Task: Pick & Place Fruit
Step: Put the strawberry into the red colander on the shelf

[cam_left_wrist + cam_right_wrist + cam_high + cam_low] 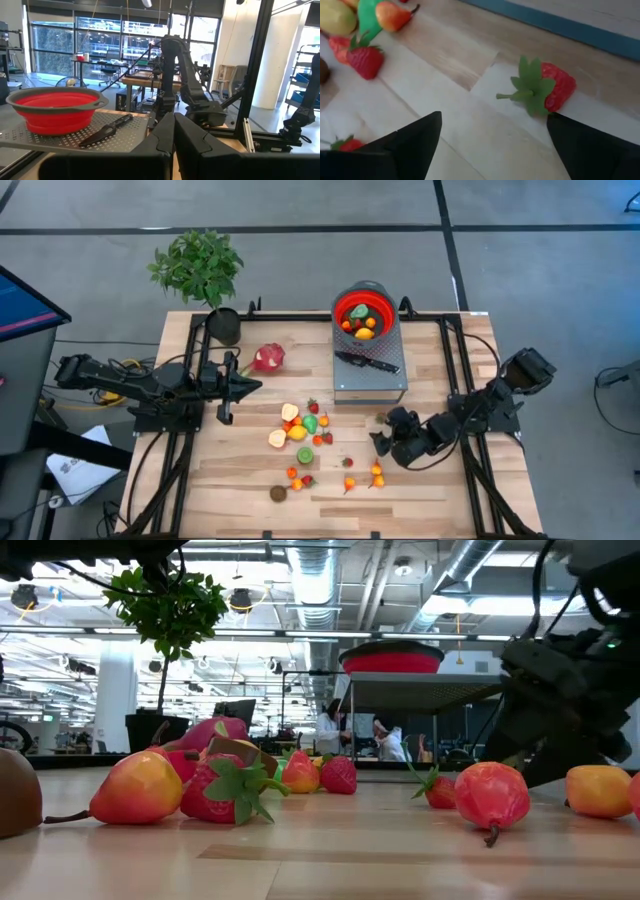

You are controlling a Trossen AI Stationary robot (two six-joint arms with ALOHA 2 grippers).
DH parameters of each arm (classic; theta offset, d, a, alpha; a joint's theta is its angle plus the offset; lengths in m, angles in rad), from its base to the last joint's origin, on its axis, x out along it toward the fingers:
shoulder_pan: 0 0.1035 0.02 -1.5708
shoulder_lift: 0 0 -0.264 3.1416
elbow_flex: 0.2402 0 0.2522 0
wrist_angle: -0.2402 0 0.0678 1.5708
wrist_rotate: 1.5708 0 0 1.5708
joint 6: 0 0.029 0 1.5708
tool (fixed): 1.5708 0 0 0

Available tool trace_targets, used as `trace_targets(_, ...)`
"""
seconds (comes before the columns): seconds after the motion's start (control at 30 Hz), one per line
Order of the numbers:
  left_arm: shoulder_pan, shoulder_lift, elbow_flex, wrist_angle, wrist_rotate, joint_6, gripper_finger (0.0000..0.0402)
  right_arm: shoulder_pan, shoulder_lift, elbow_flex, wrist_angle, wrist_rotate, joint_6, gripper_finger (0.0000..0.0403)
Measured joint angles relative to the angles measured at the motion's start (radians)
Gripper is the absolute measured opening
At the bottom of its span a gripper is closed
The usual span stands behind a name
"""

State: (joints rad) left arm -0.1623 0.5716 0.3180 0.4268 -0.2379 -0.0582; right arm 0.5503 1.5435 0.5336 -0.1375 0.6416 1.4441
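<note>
Small toy fruits (305, 435) lie scattered on the middle of the wooden table, and the pink-red dragon fruit (268, 358) lies farther back. More fruit sits in the red bowl (363, 315). My right gripper (380, 442) is open and low over the table, to the right of the scatter. In the right wrist view a strawberry (555, 87) with green leaves lies on its side just ahead of my right gripper (494, 116), close to one fingertip (560, 125); no touch shows. My left gripper (225, 400) waits shut at the table's left, above the wood.
The bowl stands on a grey perforated stand (370, 375) at the back, with a black-handled knife (366, 362) beside it. A potted plant (205, 275) stands at the far left corner. Black frame rails (455, 370) run along the table's sides.
</note>
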Motion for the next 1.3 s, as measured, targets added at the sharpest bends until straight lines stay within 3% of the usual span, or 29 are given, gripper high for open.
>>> trace_targets(0.4,0.000,0.000,0.000,0.000,0.000,0.000,0.0003,-0.017,-0.002,0.019,-0.011,-0.095,0.044,0.0304)
trace_targets(0.57,0.000,0.000,0.000,0.000,0.000,0.000,0.0003,-0.018,-0.001,0.049,-0.098,-0.126,0.052,0.0293)
trace_targets(1.0,0.000,0.000,0.000,0.000,0.000,0.000,0.0003,-0.026,0.001,0.107,-0.363,-0.166,0.110,0.0290)
trace_targets(1.3,0.000,0.000,0.000,0.000,0.000,0.000,0.0003,-0.068,0.002,0.115,-0.345,-0.164,0.048,0.0291)
